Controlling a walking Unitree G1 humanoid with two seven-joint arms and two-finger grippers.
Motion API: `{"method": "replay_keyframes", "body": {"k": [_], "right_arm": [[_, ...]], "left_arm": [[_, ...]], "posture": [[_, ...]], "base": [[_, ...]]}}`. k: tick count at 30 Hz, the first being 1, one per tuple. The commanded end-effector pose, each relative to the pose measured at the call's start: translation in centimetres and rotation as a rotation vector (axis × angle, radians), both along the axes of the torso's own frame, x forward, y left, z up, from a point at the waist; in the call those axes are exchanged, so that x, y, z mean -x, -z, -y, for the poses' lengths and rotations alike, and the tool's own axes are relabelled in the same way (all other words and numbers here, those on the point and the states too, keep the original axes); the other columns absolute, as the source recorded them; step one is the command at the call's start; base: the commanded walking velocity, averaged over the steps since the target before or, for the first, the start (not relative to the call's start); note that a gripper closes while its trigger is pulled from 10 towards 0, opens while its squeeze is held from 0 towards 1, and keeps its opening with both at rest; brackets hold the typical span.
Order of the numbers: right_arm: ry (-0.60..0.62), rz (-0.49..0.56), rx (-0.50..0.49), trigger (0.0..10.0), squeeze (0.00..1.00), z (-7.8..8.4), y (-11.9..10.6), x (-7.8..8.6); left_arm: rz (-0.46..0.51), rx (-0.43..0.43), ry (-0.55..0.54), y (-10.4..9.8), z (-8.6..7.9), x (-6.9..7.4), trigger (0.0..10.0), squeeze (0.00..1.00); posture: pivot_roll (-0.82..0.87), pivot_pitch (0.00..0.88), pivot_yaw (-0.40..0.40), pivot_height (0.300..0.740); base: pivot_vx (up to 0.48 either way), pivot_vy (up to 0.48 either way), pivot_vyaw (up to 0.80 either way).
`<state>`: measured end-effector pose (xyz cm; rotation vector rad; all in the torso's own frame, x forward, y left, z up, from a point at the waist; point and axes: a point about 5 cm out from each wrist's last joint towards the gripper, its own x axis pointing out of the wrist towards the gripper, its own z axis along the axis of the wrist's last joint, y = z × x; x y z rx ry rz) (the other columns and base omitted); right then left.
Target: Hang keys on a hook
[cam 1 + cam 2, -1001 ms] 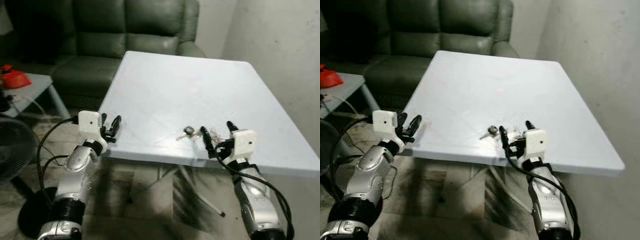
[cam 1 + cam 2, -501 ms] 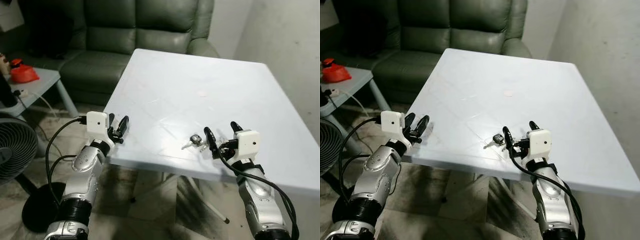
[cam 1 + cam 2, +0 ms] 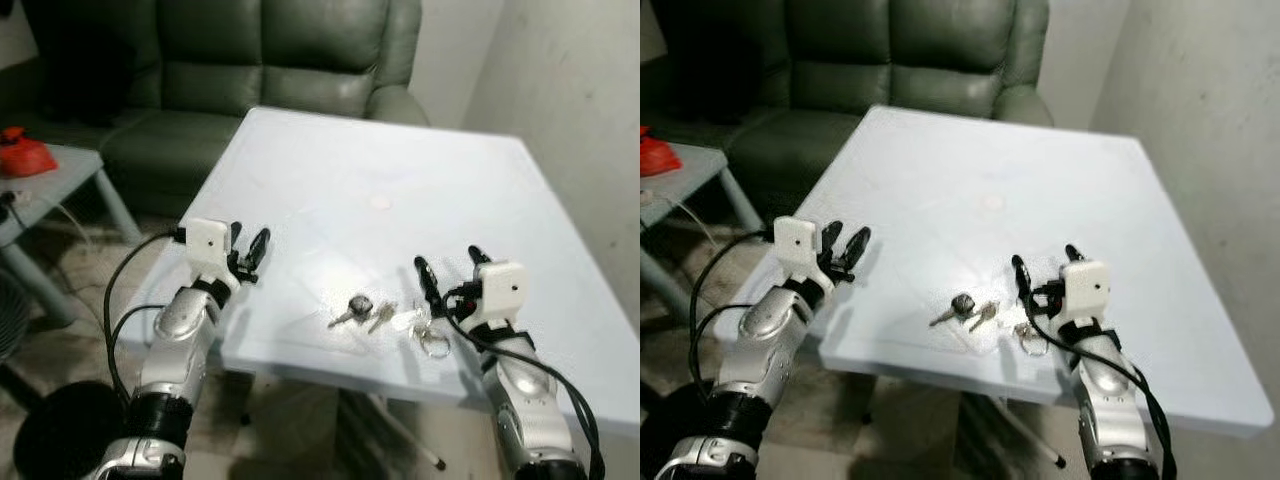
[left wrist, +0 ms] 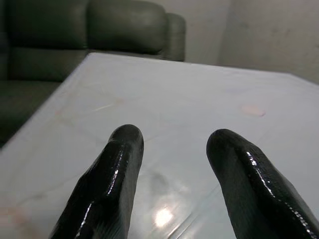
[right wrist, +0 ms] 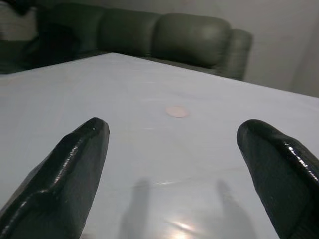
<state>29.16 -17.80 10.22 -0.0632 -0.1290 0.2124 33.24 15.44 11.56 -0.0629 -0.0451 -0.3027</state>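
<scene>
Both silver arms reach forward over the near edge of the white tabletop (image 3: 400,170), wrists level and fingers pointing away from the robot. The right gripper (image 3: 452,272) hovers well above the surface with its two black fingers spread wide, holding nothing; in the right wrist view the fingers (image 5: 70,169) stand far apart over bare tabletop. The left gripper (image 3: 247,245) hangs over the tabletop's left side, its fingers (image 4: 112,174) parted a little and likewise empty.

The keys (image 3: 385,318) lie flat on the tabletop just to the left of the right gripper and slightly nearer the robot than its fingertips, with their ring (image 3: 432,343) close under the right wrist. A dark green sofa (image 3: 270,60) stands beyond the table.

Compared with half a second ago, the whole view has shifted, so the camera has moved; the keys now lie nearer the right wrist, and both grippers are as open as before.
</scene>
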Motion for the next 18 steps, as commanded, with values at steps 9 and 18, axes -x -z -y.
{"method": "replay_keyframes", "body": {"k": [9,18], "right_arm": [[-0.013,-0.014,-0.008,10.0,0.0,0.0,-0.1,-0.1],[-0.017,-0.011,0.077,10.0,0.0,0.0,-0.4,-0.5]], "left_arm": [[0.047,-0.049,0.015,-0.4,0.4,0.4,10.0,0.0],[0.052,-0.104,0.122,0.2,2.5,1.4,10.0,0.0]], "posture": [[-0.14,0.0,-0.023,0.74],[-0.14,0.004,-0.023,0.74]], "base": [[0.0,0.0,-0.12],[0.0,0.0,-0.25]]}}
